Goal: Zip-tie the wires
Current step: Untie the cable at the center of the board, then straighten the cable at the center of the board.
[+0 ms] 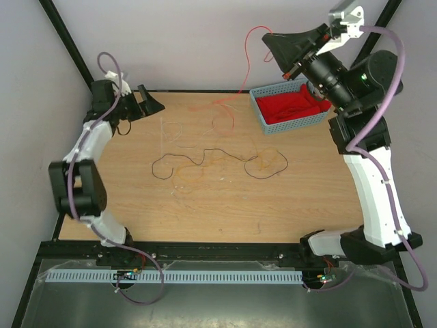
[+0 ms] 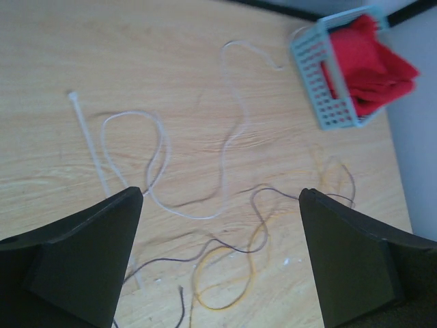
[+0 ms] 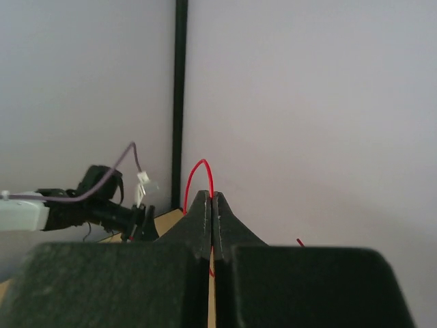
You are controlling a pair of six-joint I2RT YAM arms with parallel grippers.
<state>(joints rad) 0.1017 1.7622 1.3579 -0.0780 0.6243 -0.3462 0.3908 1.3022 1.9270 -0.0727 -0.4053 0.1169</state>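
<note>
The wood table [image 1: 307, 198] is biggest. My right gripper [image 3: 212, 203], high at the far right, is pressed shut, pinching a red wire [image 3: 199, 162]. My left gripper [image 2: 220, 198], far left, is spread wide. Other wires [image 1: 217, 151] curl mid-table, by a white zip tie [image 2: 87, 140].

Wires [image 1: 212, 150] loosely curled mid-worktop [image 1: 307, 205] (dark brown, orange, pale strands); red strand [image 1: 248, 58] held aloft, pinched in right gripper [image 1: 268, 37].
</note>
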